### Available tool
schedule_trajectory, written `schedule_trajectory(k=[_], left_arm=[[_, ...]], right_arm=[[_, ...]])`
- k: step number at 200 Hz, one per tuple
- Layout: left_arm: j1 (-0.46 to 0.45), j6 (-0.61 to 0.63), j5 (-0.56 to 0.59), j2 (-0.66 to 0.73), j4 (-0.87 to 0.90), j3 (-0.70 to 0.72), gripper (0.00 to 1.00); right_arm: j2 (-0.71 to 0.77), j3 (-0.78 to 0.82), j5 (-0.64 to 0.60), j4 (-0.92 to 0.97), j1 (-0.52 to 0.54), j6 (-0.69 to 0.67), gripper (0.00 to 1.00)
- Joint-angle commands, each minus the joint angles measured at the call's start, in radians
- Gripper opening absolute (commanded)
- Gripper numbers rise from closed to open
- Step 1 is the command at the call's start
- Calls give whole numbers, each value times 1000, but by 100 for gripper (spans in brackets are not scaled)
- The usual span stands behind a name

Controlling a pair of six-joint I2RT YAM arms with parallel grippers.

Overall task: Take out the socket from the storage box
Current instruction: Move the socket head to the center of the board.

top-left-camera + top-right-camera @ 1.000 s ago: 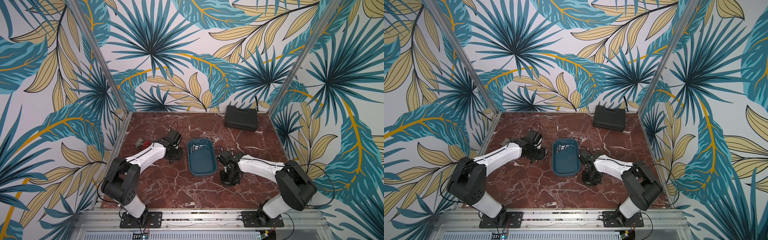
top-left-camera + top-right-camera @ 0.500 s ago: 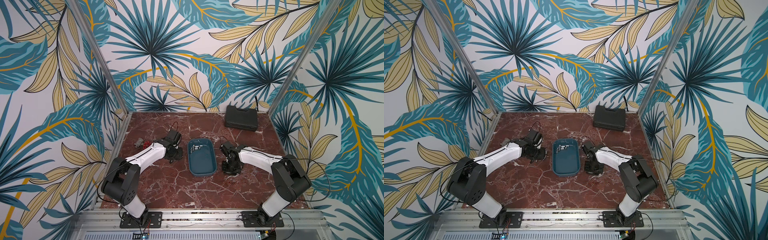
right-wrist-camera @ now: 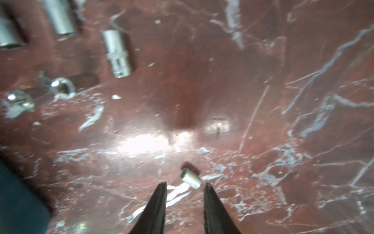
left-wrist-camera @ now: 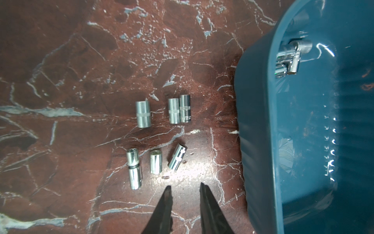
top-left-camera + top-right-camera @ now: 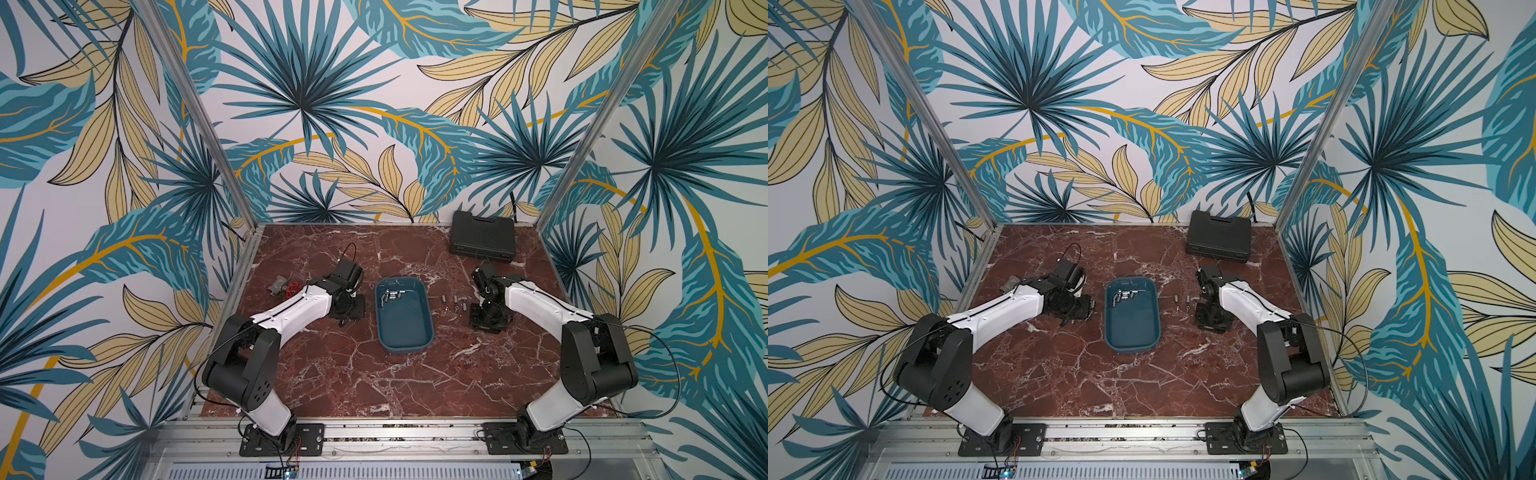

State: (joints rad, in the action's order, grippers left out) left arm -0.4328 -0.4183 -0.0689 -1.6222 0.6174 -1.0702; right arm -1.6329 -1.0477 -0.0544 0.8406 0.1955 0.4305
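Sockets left in the storage box lie jumbled at its far end, close against the wall on the left arm's side. The left gripper, empty with jaws slightly parted, is therefore nearer and need only clear that rim. The right gripper hangs parted above a small socket lying loose on the table; six set-out sockets crowd the left side, while the box's near half is bare.

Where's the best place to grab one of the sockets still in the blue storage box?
Probably the socket at the cluster's edge, pinched across its round barrel from straight above. The walls of the storage box block a sideways approach. Its neighbours crowd one side, and the other side faces bare box floor.
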Motion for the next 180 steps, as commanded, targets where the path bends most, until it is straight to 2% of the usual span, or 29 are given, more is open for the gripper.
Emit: schedule_trajectory(k=[1, 38, 111, 137, 180], left_arm=[[-3, -2, -6, 9, -15, 9, 28], [-3, -3, -5, 12, -16, 10, 28], [-3, -1, -5, 12, -13, 7, 28], [-4, -2, 1, 13, -8, 6, 28], [-4, -4, 0, 14, -9, 7, 28]], right_arm=[[-28, 26, 21, -16, -33, -43, 35], [-58, 20, 37, -32, -62, -86, 36], [-150, 10, -24, -66, -133, -113, 34], [-162, 8, -8, -78, -139, -112, 30], [-144, 23, 24, -83, -139, -104, 18]])
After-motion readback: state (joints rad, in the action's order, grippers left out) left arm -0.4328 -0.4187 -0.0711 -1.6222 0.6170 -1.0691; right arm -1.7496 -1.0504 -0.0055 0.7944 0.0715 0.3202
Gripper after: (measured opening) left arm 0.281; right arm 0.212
